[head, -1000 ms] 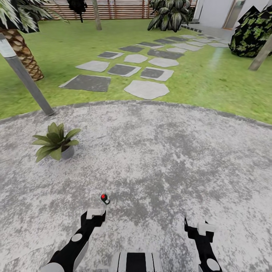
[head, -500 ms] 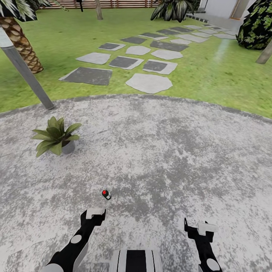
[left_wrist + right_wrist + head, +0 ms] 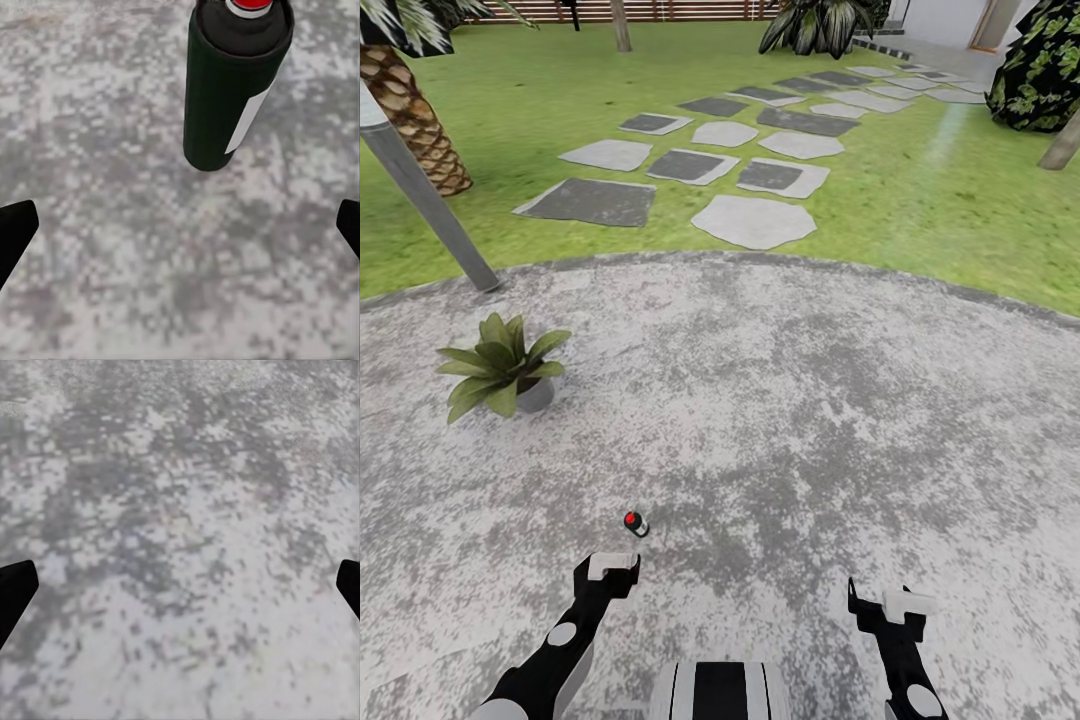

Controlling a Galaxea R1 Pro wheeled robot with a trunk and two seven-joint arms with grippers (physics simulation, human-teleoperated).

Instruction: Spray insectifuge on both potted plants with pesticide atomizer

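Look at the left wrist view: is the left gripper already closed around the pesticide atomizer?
No. The pesticide atomizer stands free on the stone patio, ahead of the wide-open left gripper.

Ahead of the left gripper (image 3: 180, 225), the atomizer (image 3: 225, 90) loses its red top to the frame edge, and its label carries no legible print. Both grippers' fingertips (image 3: 15, 592) are cropped at the sides (dark corners only).

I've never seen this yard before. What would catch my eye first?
The tiny red-topped pesticide atomizer stands alone on the mottled stone patio, just ahead of the left pincer. A leafy potted plant sits near the patio's left edge, with stepping stones crossing the lawn beyond.
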